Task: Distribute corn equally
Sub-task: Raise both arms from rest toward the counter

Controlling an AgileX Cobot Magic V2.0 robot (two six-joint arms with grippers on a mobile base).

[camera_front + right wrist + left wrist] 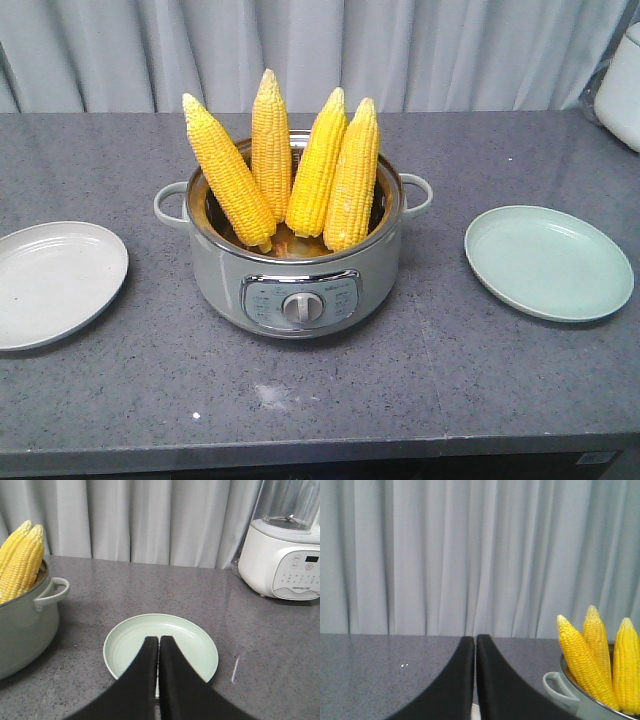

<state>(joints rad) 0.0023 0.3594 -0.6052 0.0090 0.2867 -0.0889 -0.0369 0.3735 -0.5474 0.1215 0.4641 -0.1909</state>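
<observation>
Front view: four cobs of corn (318, 165) stand tips-up inside a grey-green pot (220, 270) at the middle of the counter (420, 390). A white plate (50, 280) lies to its left, a pale green plate (548, 262) to its right. Left wrist view: left gripper (475, 640), black fingers pressed together, nothing between them; three cobs show at the right edge. Right wrist view: right gripper (159, 639), fingers likewise together and holding nothing, over the green plate, contact uncertain; white blender (282, 555) at far right.
</observation>
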